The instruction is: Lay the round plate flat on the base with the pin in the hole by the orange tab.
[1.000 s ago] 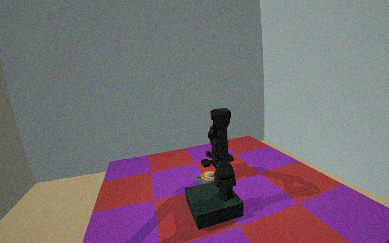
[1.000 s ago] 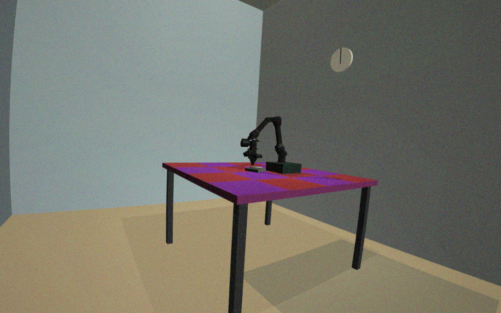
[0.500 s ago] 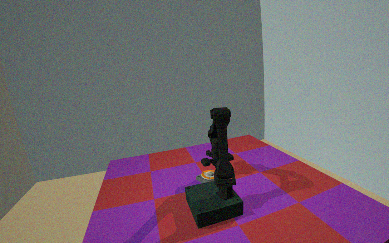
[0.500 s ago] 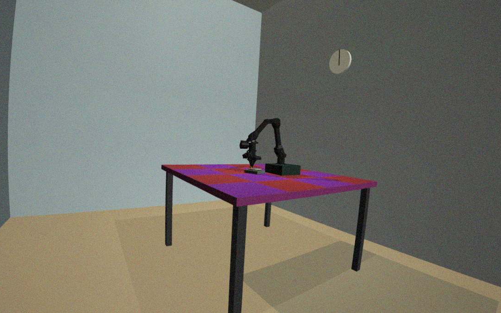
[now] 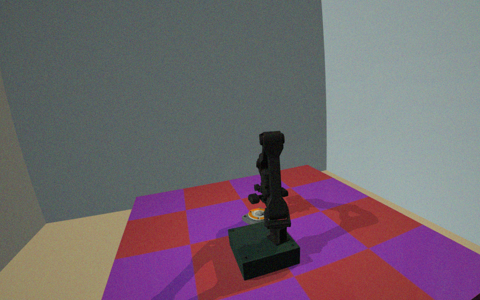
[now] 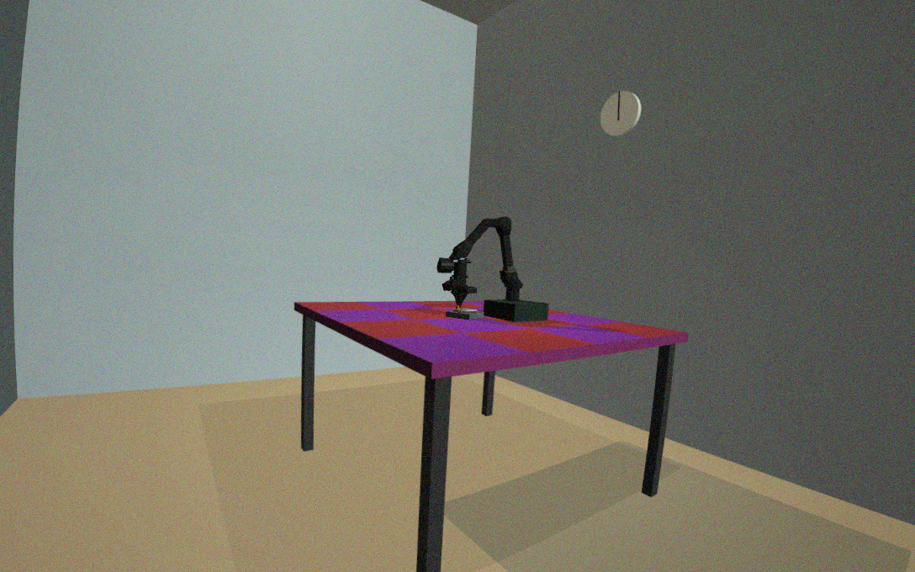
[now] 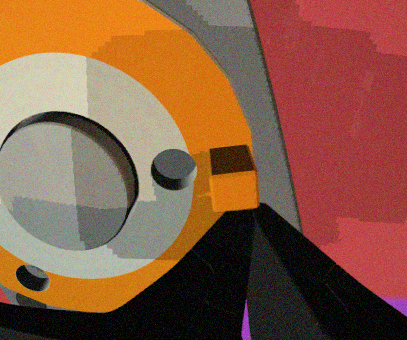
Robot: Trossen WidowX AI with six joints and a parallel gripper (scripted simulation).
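The round plate [image 5: 250, 215] [image 6: 468, 310] [image 7: 222, 110], orange with a pale inner ring, sits around the grey post [image 5: 259, 213] [image 7: 52, 185] on the grey base [image 6: 455, 314] [image 7: 272, 145]. Its orange tab [image 7: 234, 190] stands at the right of the plate in the wrist view. The hole [image 7: 174, 169] beside the tab shows grey with a dark crescent below; I cannot tell whether the pin is inside it or whether the plate lies flat. My gripper [image 6: 458, 306] [image 7: 247, 217] is shut and empty, its tips right at the tab's near side, seemingly touching. The arm hides the fingertips in the top view.
A second hole [image 7: 33, 278] shows near the plate's lower left edge in the wrist view. The dark green block [image 5: 264, 245] [image 6: 515, 310] under the arm stands close to the base on the purple and red checkered table [image 5: 402, 253] [image 6: 475, 347].
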